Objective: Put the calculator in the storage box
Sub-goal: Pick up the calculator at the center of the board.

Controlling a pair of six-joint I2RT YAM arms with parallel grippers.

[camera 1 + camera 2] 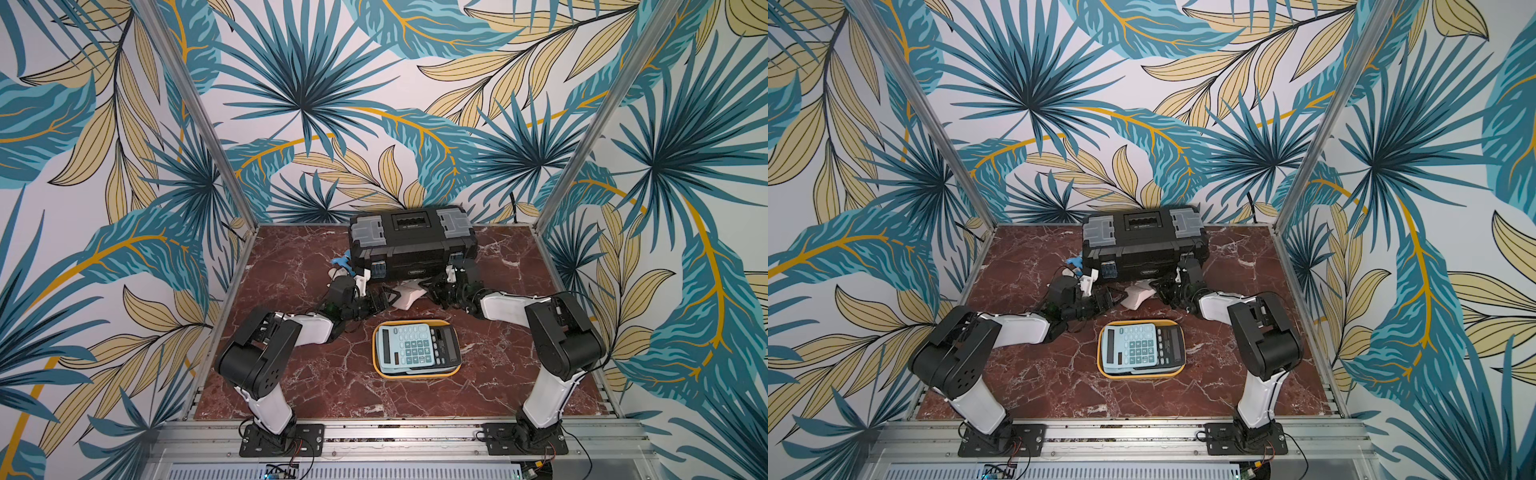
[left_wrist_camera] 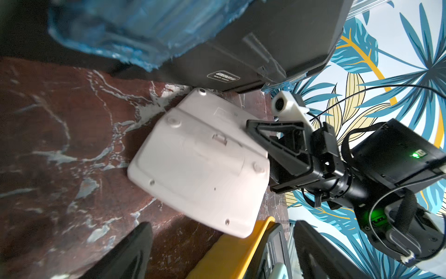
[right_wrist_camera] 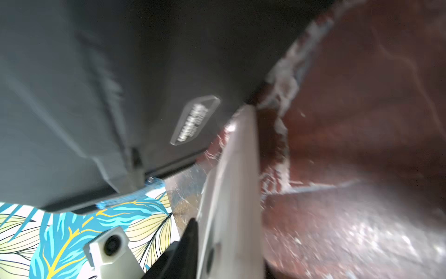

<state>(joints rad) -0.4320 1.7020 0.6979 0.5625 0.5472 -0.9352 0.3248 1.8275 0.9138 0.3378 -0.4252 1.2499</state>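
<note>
While the left tool (image 1: 384, 298) gapes empty, the right tool (image 1: 429, 286) clamps the calculator (image 2: 198, 164) edge.

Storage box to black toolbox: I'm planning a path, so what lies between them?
A white calculator, back up, near the toolbox and apart from the storage box; both top views and the left wrist view show it.

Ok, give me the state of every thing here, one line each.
storage box, holds a blue calculator and a black calculator
white calculator, face down, tilted, outside the storage box
right end effector, shut on the white calculator's edge
left end effector, open, empty
toolbox, lid closed
</note>
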